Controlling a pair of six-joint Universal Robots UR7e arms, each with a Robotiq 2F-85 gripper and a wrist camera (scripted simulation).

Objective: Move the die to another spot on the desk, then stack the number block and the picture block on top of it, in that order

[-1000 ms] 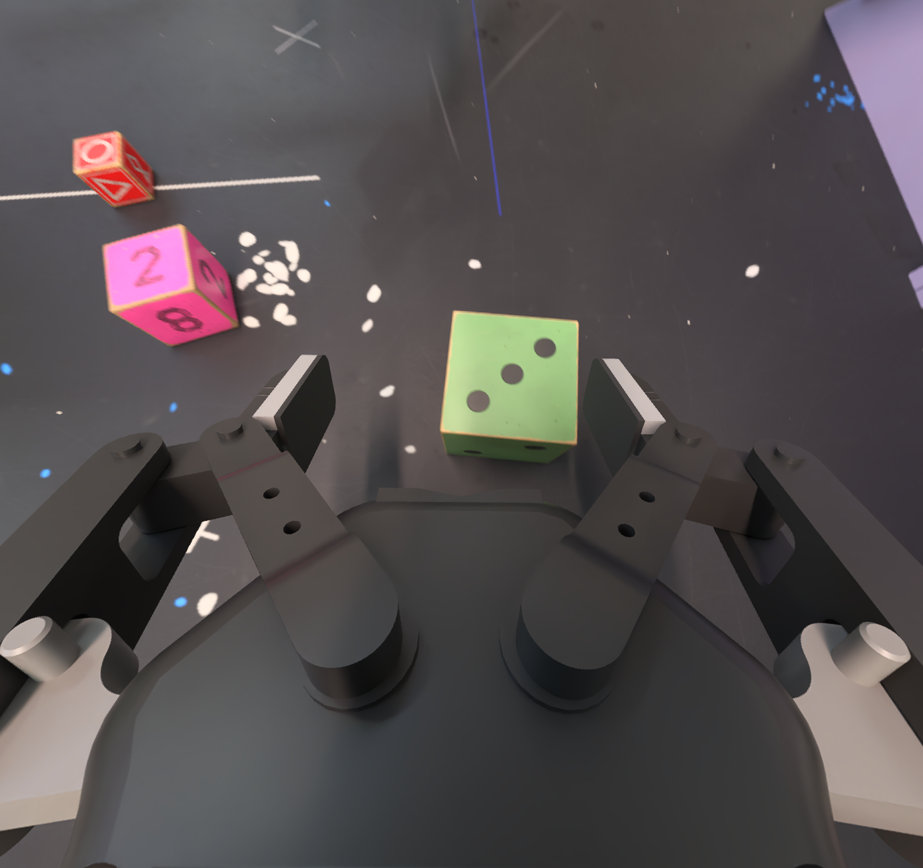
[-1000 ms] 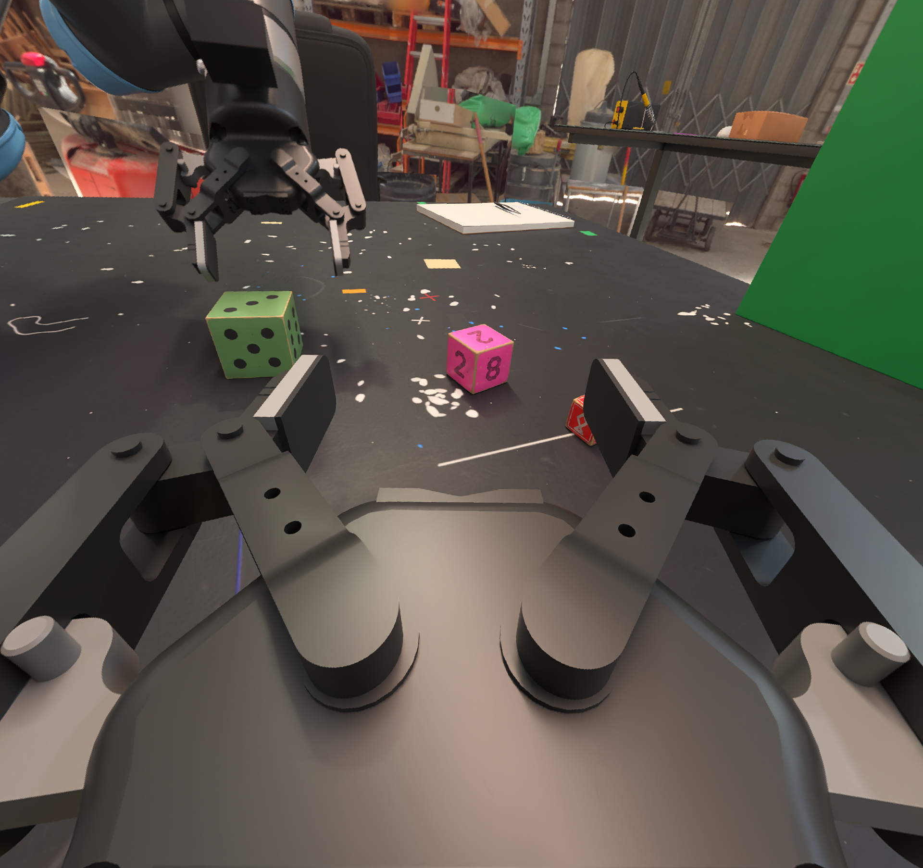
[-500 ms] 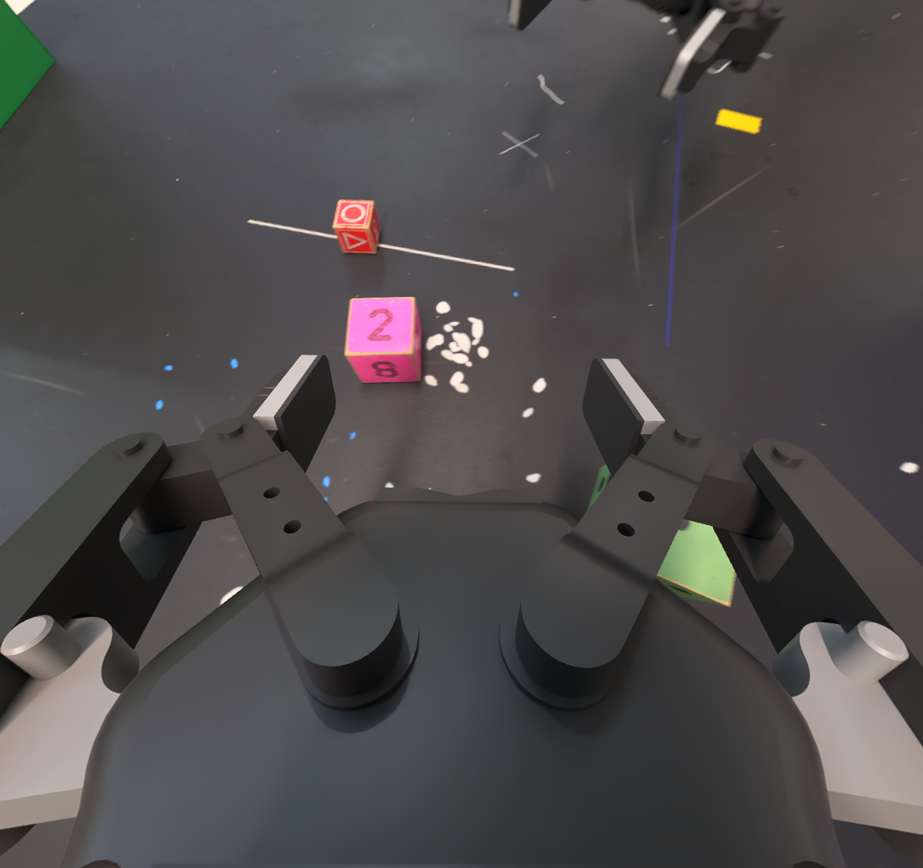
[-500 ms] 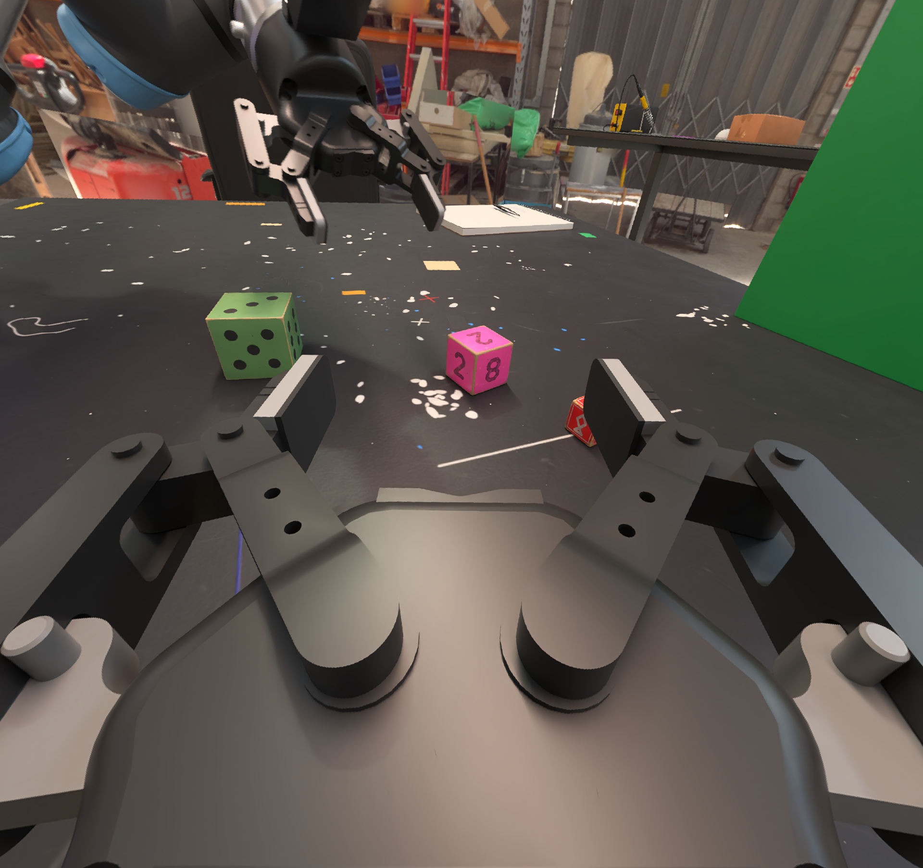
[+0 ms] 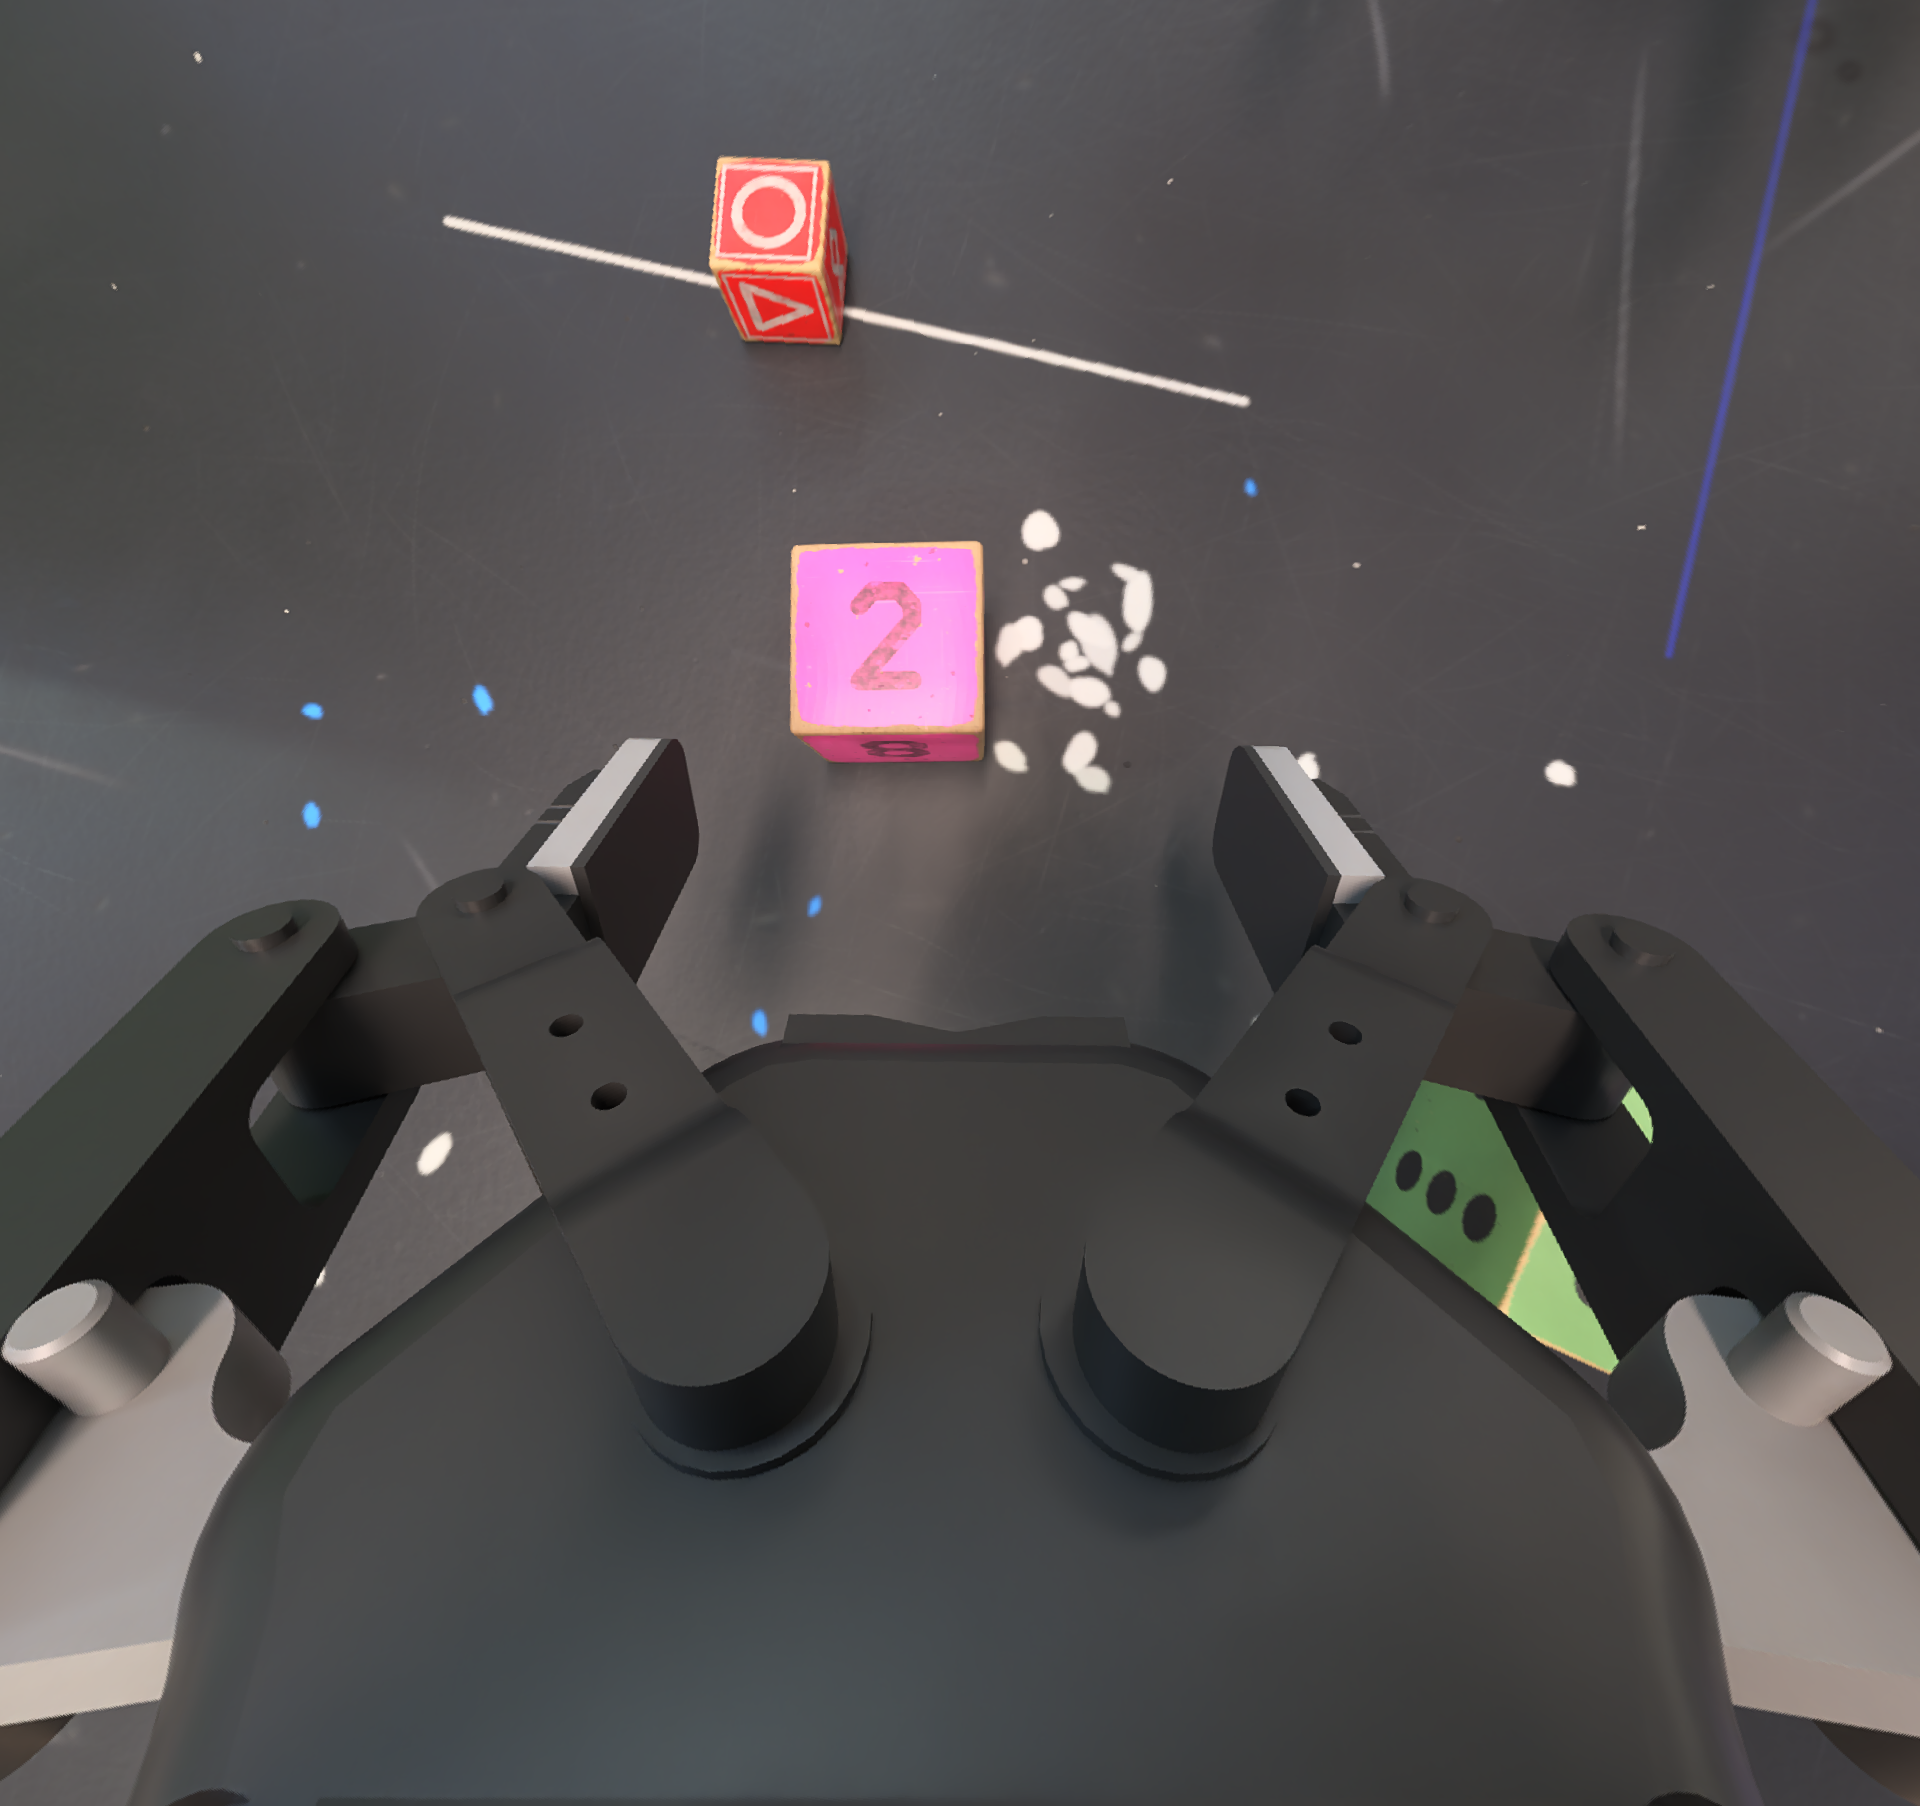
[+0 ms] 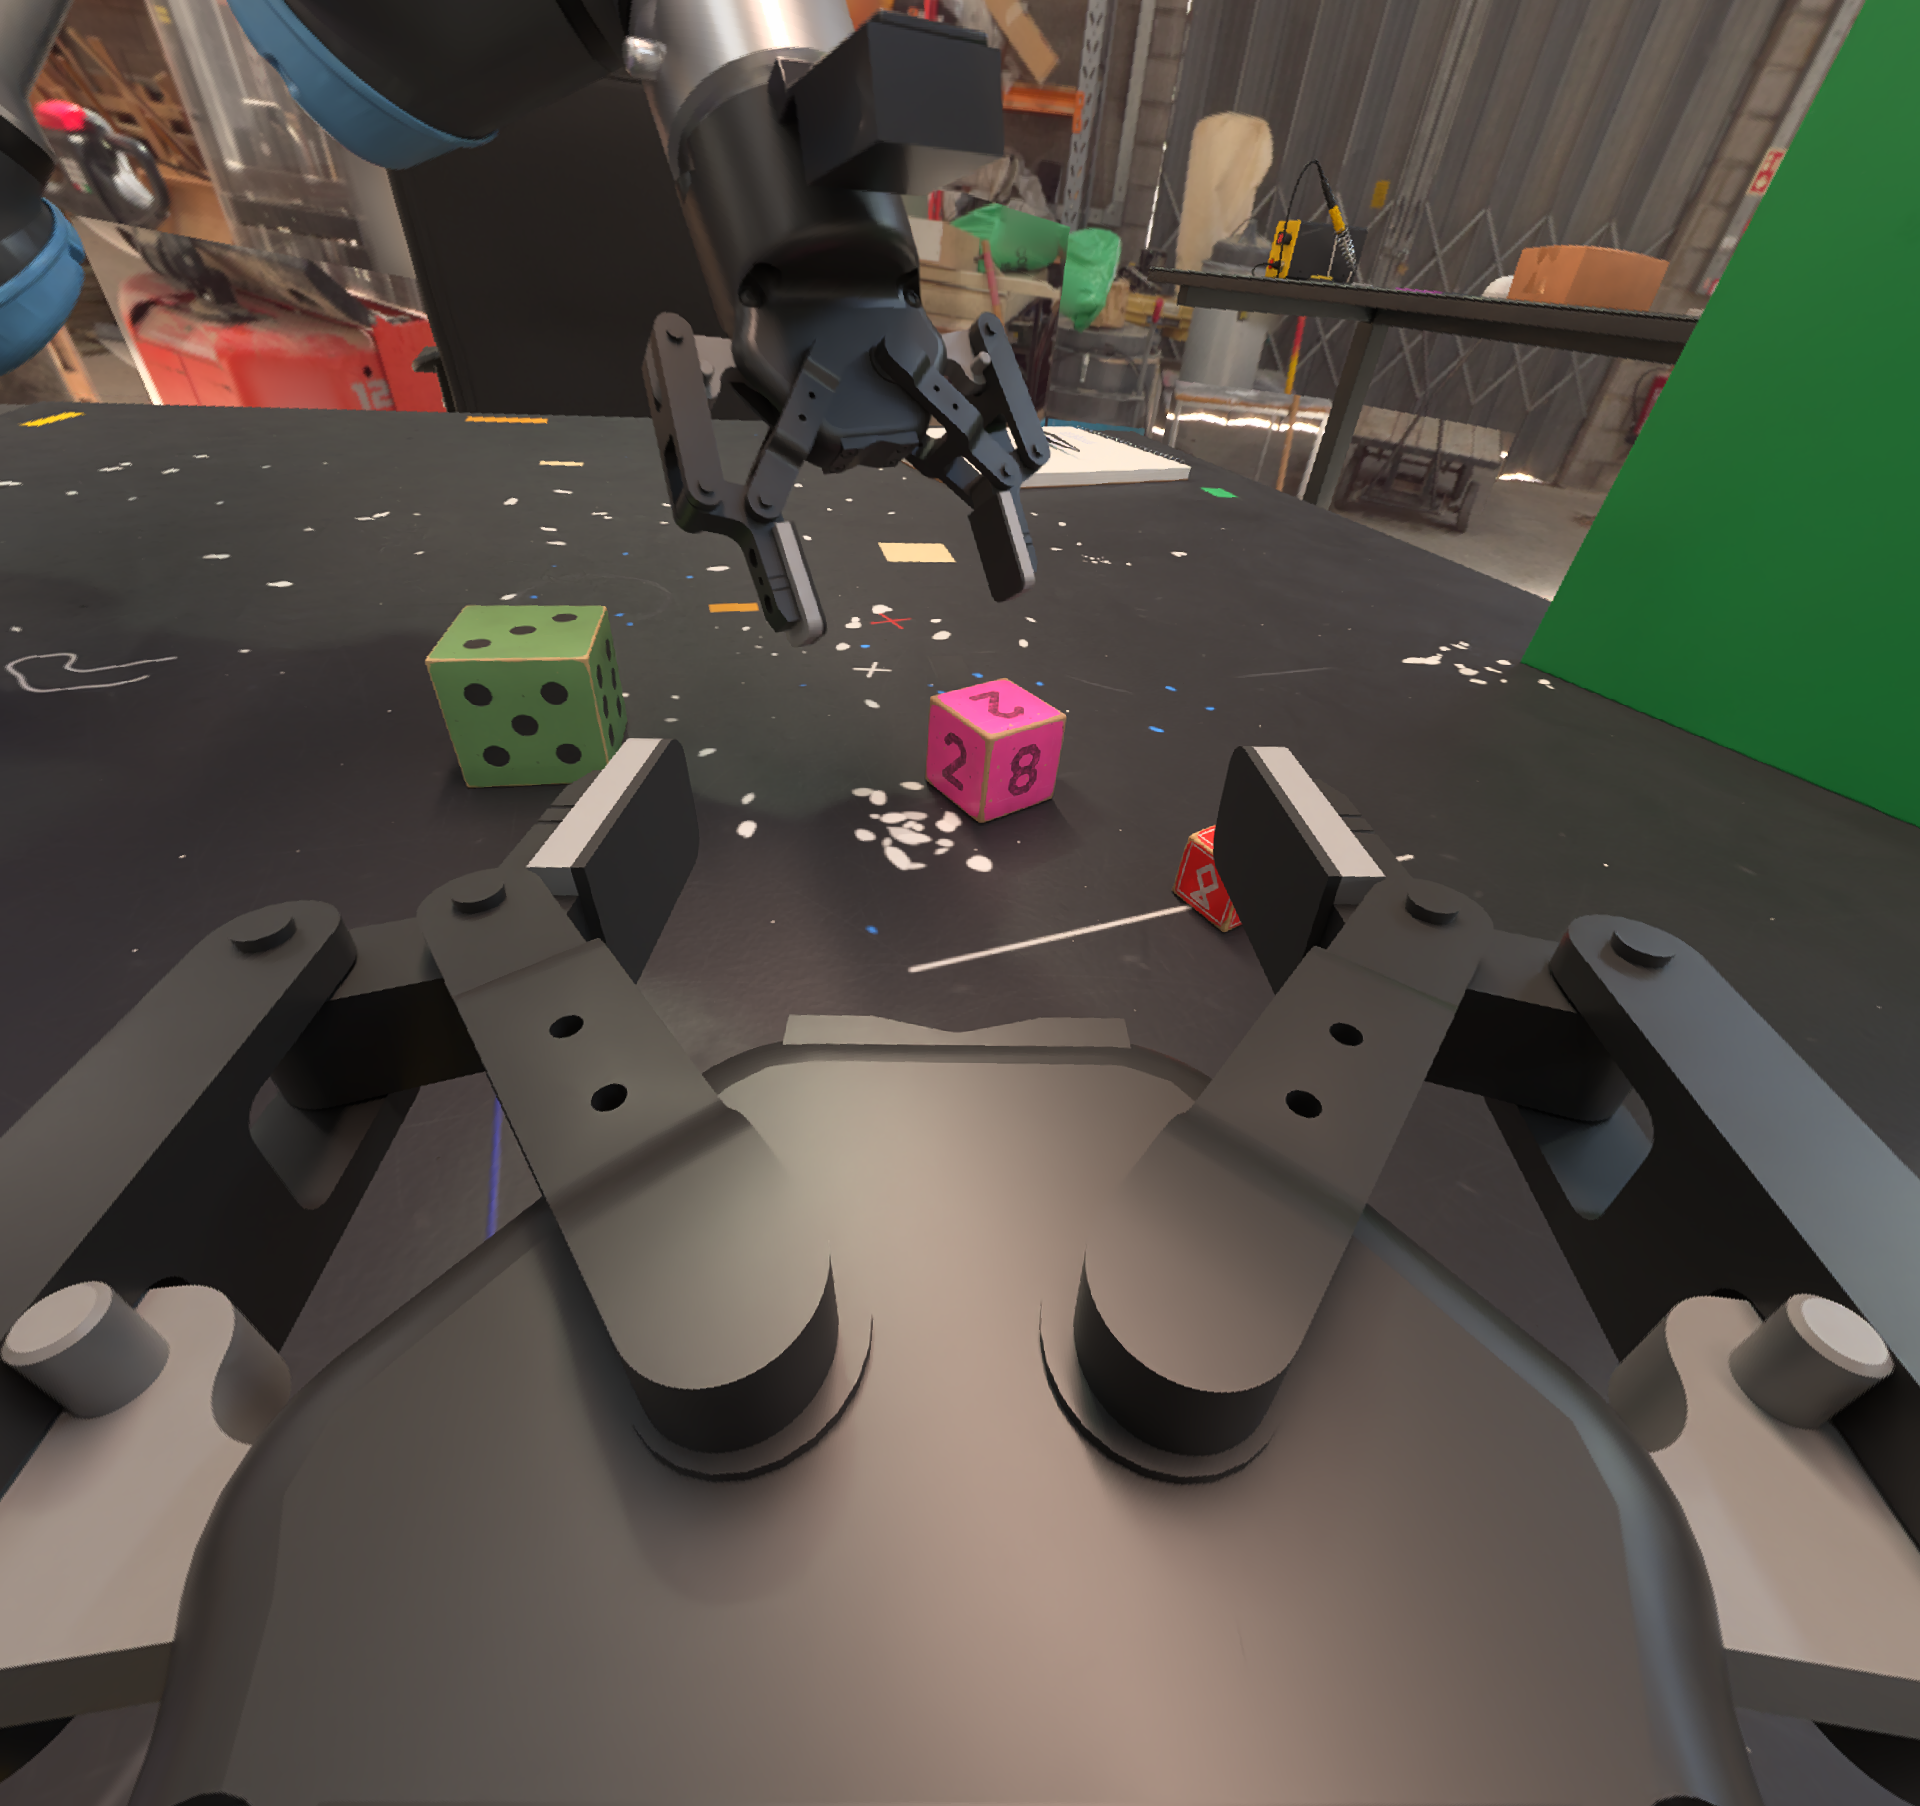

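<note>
A pink number block (image 5: pixel 886 650) sits on the dark desk just ahead of my open, empty left gripper (image 5: pixel 956 821). A smaller red picture block (image 5: pixel 777 250) stands farther off on a white line. The green die (image 5: pixel 1475 1206) shows partly behind my left gripper's right finger. In the right wrist view the die (image 6: pixel 525 694) rests at the left, the pink block (image 6: pixel 995 748) in the middle, and the red block (image 6: pixel 1203 878) is partly hidden by a finger. The left gripper (image 6: pixel 899 577) hangs above and behind the pink block. My right gripper (image 6: pixel 956 821) is open and empty.
White paint flecks (image 5: pixel 1081 644) lie beside the pink block. A blue line (image 5: pixel 1756 281) runs across the desk (image 5: pixel 416 406) at right. A green wall (image 6: pixel 1766 509) stands at the desk's right side. A white flat pad (image 6: pixel 1112 463) lies at the far edge.
My left gripper has swung from above the die to over the pink number block and come lower. The die stays where it was. My right gripper has not moved.
</note>
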